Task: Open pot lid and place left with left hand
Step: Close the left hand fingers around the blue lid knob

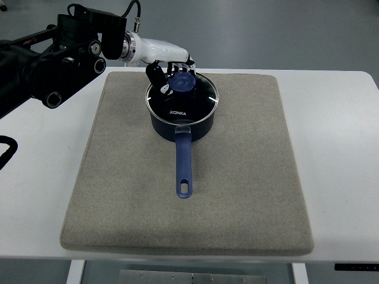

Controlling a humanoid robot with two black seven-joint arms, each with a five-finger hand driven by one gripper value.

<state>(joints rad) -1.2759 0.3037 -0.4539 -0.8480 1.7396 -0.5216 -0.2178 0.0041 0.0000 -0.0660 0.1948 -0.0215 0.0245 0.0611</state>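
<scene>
The left arm (53, 59) is cut off by the left edge of the frame, so only its dark jointed links and the white forearm shell show; a loop of black cable (6, 151) at the far left edge is likewise only partly in view. The right arm cannot be seen anywhere. Much of the left hand (172, 70) is hard to read: its dark fingers (155, 76) merge with the dark glass and the pot's rim beneath them, and the palm hides where the fingertips end.

The arm reaches from the upper left of the frame toward the centre top, wrist roughly level, the hand bent down over the back of the pot. Its fingers curl around the blue knob (183, 83) of the lid, one dark finger lying to the knob's left and others over its top edge, so the hand appears to be closed on the knob, though actual contact is too obscured to confirm.

The lid (182, 97), glass with a metal rim, sits flat on the dark blue pot (180, 127), directly under the hand. The pot stands in the upper middle of a grey felt mat (237, 189), which covers most of the white counter (349, 148). The pot's long blue handle (184, 163) points straight toward the bottom of the frame, away from the hand.
</scene>
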